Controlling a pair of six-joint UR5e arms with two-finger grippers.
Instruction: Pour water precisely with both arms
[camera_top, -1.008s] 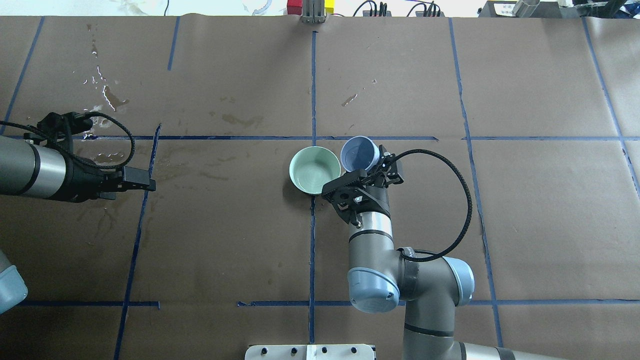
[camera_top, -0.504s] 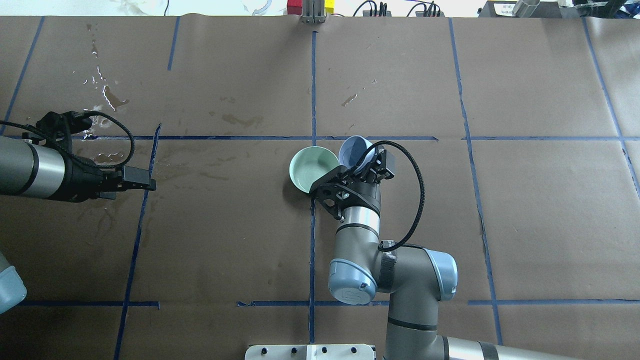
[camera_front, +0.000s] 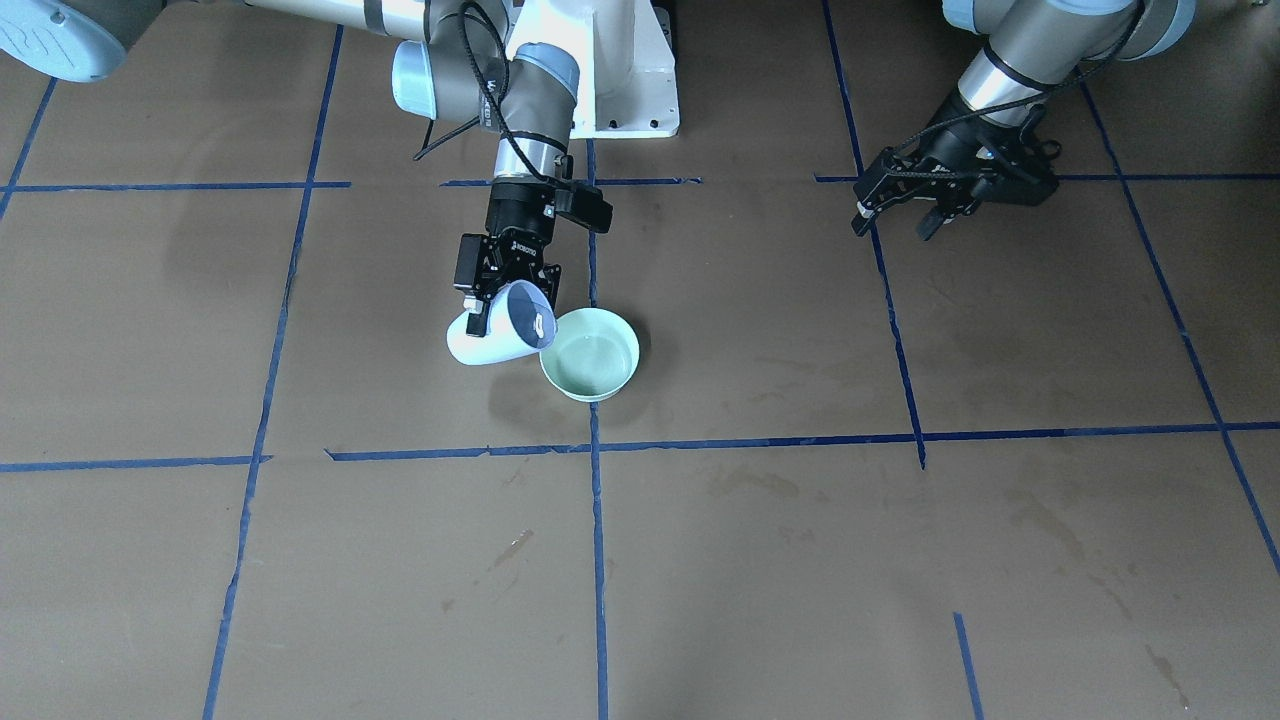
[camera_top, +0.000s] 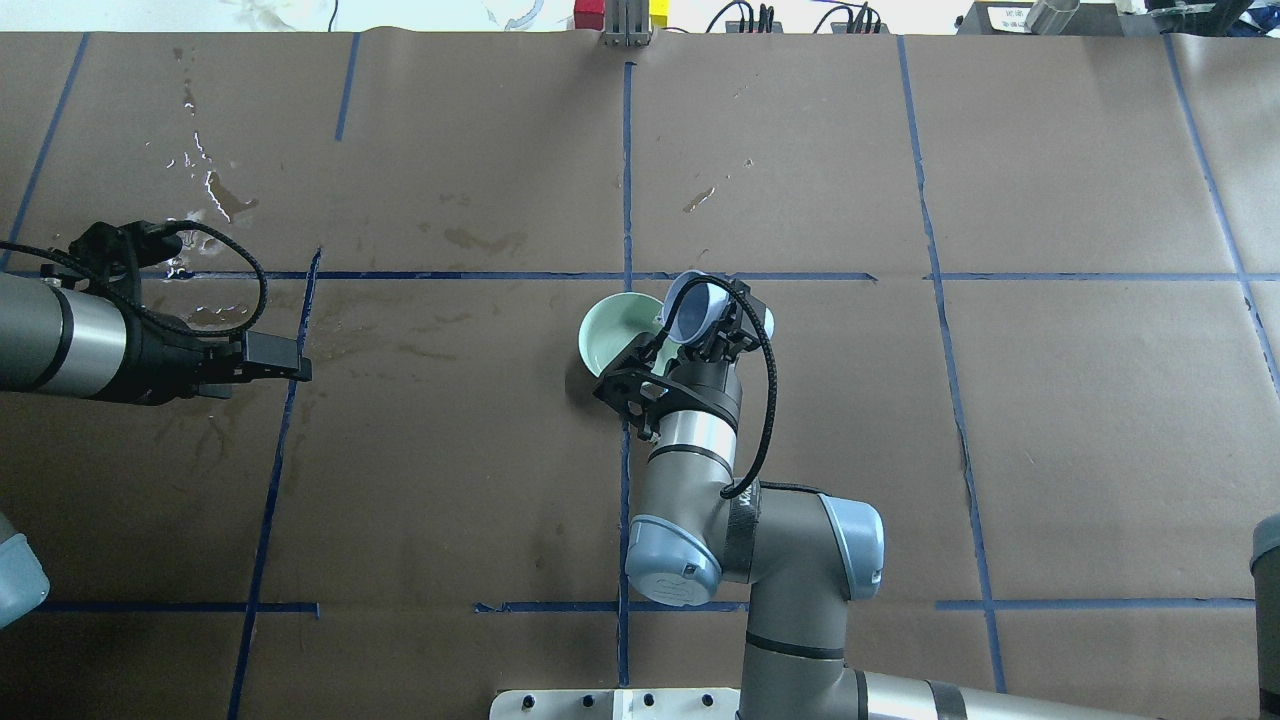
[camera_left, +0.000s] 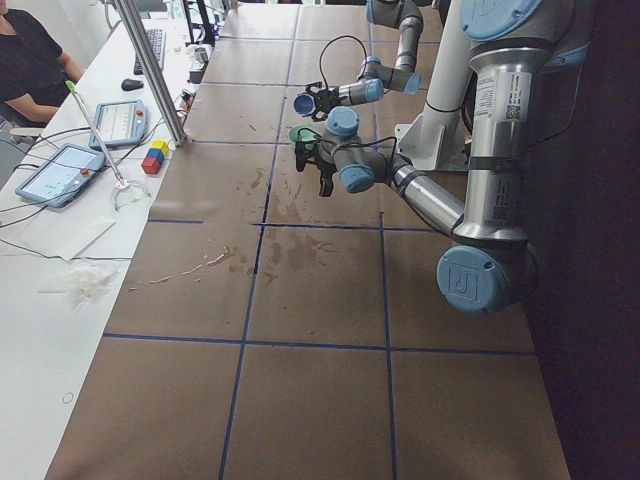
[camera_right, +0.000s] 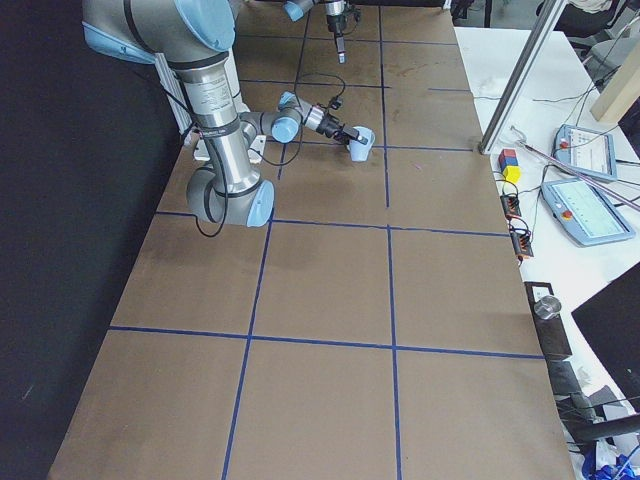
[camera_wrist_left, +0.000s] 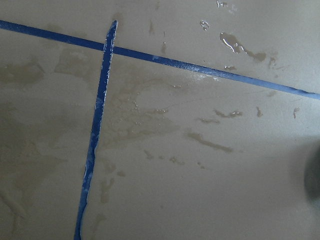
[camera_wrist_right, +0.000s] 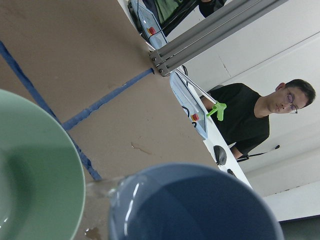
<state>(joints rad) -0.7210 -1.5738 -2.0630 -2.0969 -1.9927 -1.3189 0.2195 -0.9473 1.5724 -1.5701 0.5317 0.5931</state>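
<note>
My right gripper (camera_top: 716, 332) (camera_front: 507, 288) is shut on a light-blue cup (camera_top: 690, 304) (camera_front: 499, 334). It holds the cup tilted, mouth toward a pale-green bowl (camera_top: 612, 332) (camera_front: 591, 366) on the brown paper. The cup's lip is over the bowl's rim. In the right wrist view, water shows at the lip of the cup (camera_wrist_right: 195, 207) beside the bowl (camera_wrist_right: 35, 170), and the bowl holds some water. My left gripper (camera_top: 292, 369) (camera_front: 892, 222) is open and empty, well above the table far off to the left, over a blue tape line (camera_wrist_left: 97, 130).
Wet patches and droplets (camera_top: 205, 185) lie on the paper near the left arm. The white pedestal base (camera_front: 620, 85) stands at the near edge. Coloured blocks and a metal post (camera_top: 620, 18) sit at the far edge. An operator (camera_wrist_right: 260, 115) and tablets (camera_left: 60, 170) are beyond the table.
The right arm has swung left, bringing the cup from beside the bowl over its rim and tilting it further toward the bowl. The left arm has not moved.
</note>
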